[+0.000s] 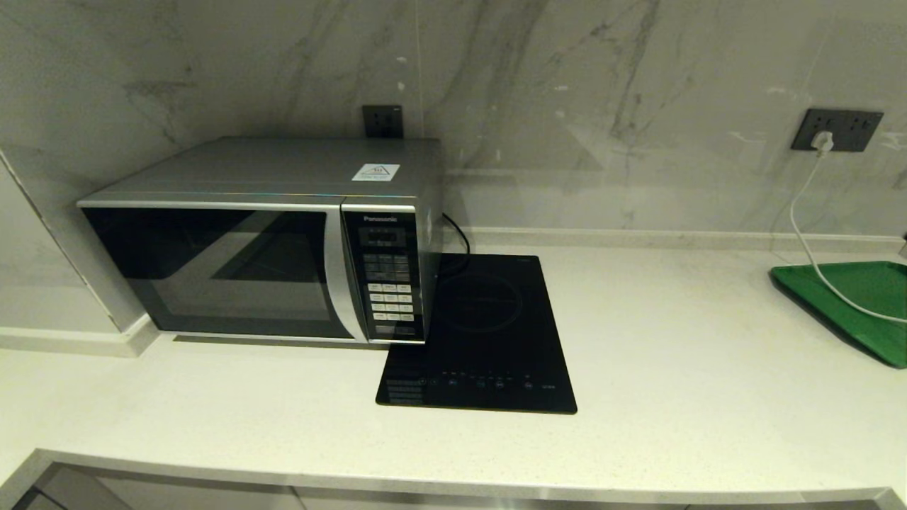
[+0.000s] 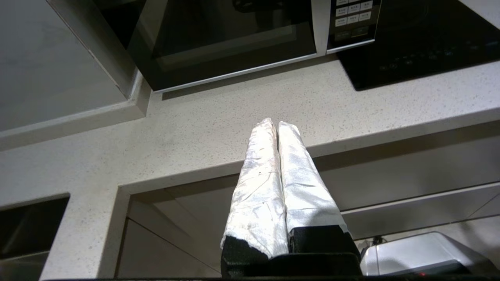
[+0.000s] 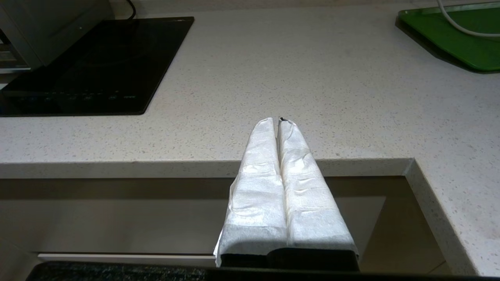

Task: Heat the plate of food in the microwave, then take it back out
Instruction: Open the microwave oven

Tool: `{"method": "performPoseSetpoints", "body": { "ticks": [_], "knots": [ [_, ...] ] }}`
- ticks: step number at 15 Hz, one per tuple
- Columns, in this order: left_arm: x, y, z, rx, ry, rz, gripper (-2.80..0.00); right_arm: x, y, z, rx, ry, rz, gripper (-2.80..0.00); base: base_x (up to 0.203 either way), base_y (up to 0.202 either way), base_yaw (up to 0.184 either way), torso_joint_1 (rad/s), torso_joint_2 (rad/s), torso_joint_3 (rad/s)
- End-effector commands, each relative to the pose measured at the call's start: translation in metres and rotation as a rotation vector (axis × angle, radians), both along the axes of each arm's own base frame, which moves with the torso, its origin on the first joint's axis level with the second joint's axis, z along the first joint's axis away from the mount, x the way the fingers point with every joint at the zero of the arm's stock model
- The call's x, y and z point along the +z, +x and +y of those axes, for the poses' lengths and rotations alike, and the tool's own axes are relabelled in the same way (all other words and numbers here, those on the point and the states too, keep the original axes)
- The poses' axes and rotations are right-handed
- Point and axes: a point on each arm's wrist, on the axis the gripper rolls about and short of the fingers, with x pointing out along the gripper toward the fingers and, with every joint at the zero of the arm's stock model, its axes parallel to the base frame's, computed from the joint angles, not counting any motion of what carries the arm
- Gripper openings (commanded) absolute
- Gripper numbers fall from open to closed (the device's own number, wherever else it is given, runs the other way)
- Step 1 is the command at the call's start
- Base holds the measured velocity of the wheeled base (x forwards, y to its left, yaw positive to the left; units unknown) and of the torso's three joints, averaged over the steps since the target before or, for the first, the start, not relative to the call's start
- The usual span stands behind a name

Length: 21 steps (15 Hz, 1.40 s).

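Note:
The silver-grey microwave (image 1: 269, 241) stands at the back left of the counter with its dark glass door closed; its lower front (image 2: 234, 43) also shows in the left wrist view. The plate of food is out of view. Neither arm appears in the head view. My left gripper (image 2: 273, 124) is shut and empty, held at the counter's front edge before the microwave. My right gripper (image 3: 276, 121) is also shut and empty, at the front edge to the right of the hob.
A flat black glass hob (image 1: 482, 340) lies on the counter right of the microwave. A green tray (image 1: 857, 304) sits at the far right with a white cable (image 1: 808, 234) running across it to a wall socket. The pale counter (image 1: 694, 368) stretches between them.

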Motion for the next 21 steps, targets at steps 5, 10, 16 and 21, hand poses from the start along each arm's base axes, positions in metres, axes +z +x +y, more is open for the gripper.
{"method": "performPoseSetpoints", "body": {
  "ticks": [5, 10, 16, 21],
  "knots": [
    [-0.002, 0.004, 0.000, 0.065, -0.072, 0.001, -2.80, 0.000, 0.000, 0.000, 0.000, 0.001, -0.001, -2.80, 0.000, 0.000, 0.000, 0.000, 0.00, 0.000],
    [0.015, 0.001, 0.001, 0.086, 0.091, -0.110, -2.80, 0.000, 0.000, 0.000, 0.000, 0.001, 0.000, -2.80, 0.000, 0.000, 0.000, 0.000, 0.00, 0.000],
    [0.041, 0.025, -0.012, 0.107, 0.108, -0.117, -2.80, 0.000, 0.000, 0.000, 0.000, 0.001, 0.001, -2.80, 0.000, 0.000, 0.000, 0.000, 0.00, 0.000],
    [0.035, 0.014, -0.018, 0.167, 0.102, -0.099, -2.80, 0.000, 0.000, 0.000, 0.000, 0.001, 0.001, -2.80, 0.000, 0.000, 0.000, 0.000, 0.00, 0.000]
  ]
}}
